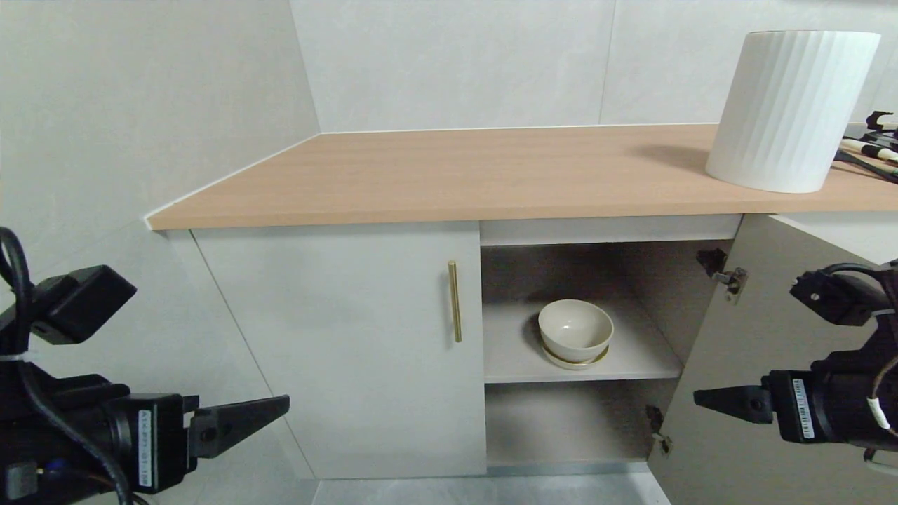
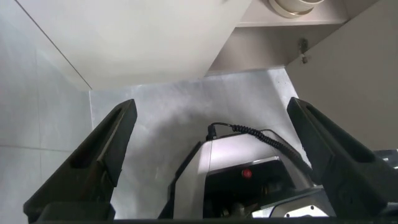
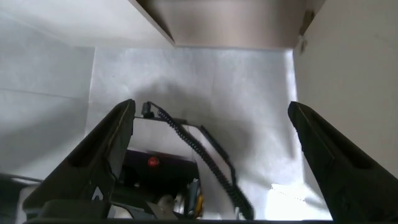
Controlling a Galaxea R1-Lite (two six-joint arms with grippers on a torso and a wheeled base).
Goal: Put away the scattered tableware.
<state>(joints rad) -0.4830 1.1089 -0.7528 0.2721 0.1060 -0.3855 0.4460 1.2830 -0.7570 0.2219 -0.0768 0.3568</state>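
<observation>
Bowl (image 1: 575, 328), cream and upright, sits on a saucer (image 1: 577, 364) on the middle shelf (image 1: 505, 354) of the cabinet (image 1: 603, 230). It is in the right compartment, close to the shelf's front edge and nearer its left side. The saucer's rim shows just under the bowl's base.

The right door (image 1: 729, 421) is swung wide open, with its hinges visible on the inner face. The left door (image 1: 337, 351) is shut, and a slim brass handle (image 1: 454, 301) stands upright along its right edge.

On the worktop (image 1: 456, 175) a white ribbed canister (image 1: 793, 109) stands near the right end, by the front edge. A few utensils (image 1: 870, 151) lie beyond it at the far right; what they are is hard to tell.

The left gripper (image 1: 277, 405) hangs low in front of the shut door, well apart from the bowl. In the left wrist view its fingers (image 2: 109, 149) are spread wide with only the floor (image 2: 180, 99) and the robot's own base between them, and the bowl's rim shows at the frame's edge.

The right gripper (image 1: 701, 398) hangs low beside the open door's inner face and points toward the compartment under the shelf. Its fingers (image 3: 106, 149) are likewise released and grasp nothing.
</observation>
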